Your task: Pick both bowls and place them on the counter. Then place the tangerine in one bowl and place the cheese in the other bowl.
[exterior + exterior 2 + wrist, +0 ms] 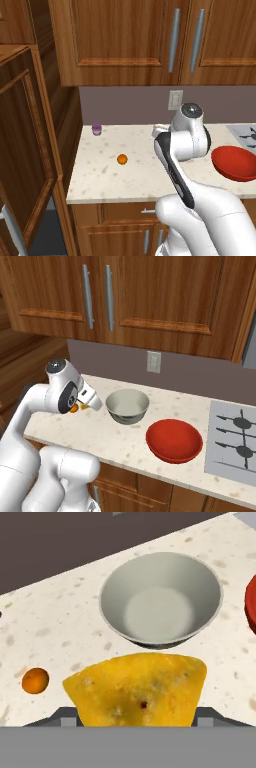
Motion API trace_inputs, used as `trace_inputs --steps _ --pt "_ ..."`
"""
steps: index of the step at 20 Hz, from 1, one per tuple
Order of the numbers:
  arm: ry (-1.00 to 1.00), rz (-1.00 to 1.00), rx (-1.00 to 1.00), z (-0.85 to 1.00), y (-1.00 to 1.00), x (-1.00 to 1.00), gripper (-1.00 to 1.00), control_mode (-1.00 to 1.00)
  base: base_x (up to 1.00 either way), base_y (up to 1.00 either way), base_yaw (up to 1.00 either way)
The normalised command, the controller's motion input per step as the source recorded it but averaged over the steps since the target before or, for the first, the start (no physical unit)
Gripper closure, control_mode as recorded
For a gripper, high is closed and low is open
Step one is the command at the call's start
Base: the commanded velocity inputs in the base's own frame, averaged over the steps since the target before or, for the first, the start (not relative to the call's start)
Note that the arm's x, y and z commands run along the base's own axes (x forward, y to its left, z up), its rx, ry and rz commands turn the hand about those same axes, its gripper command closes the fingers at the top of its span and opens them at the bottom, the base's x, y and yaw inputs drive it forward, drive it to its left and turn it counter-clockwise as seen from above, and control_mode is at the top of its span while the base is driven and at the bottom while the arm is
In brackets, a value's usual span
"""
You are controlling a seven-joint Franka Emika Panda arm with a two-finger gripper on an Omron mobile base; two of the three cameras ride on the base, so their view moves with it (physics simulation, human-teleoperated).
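Observation:
A yellow cheese wedge sits between my fingers in the hand view, with my gripper shut on it above the counter. Just beyond it stands the pale cream-grey bowl, upright and empty. The red bowl shows at the right edge. A tangerine lies on the counter to the left. From the right base view, my gripper hangs left of the cream-grey bowl, and the red bowl sits nearer the front. The left base view has the tangerine and red bowl on the counter.
A small purple cup stands at the counter's back left corner. A stove top borders the counter on the right. Wall cabinets hang overhead, a wall outlet is behind, and an open cabinet door juts out at the left.

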Motion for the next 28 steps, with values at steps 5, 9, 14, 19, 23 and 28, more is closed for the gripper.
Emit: trace_inputs --steps 5,9,14,19,23,28 --pt "0.0 0.0 -0.13 0.0 -0.33 0.3 1.0 -1.0 0.0 0.0 0.0" --pt "-0.02 0.01 -0.12 -0.08 -0.41 0.17 1.0 -1.0 0.0 0.0 0.0" --pt "-0.09 0.03 -0.04 -0.23 -0.35 0.03 1.0 -1.0 0.0 0.0 0.0" --pt "-0.05 0.0 -0.01 -0.28 -0.24 0.11 1.0 -1.0 0.0 0.0 0.0" --pt "0.0 0.0 0.0 -0.08 -0.19 0.28 1.0 -1.0 0.0 0.0 0.0" --pt "0.09 0.0 0.0 0.0 -0.17 0.47 1.0 -1.0 0.0 0.0 0.0"
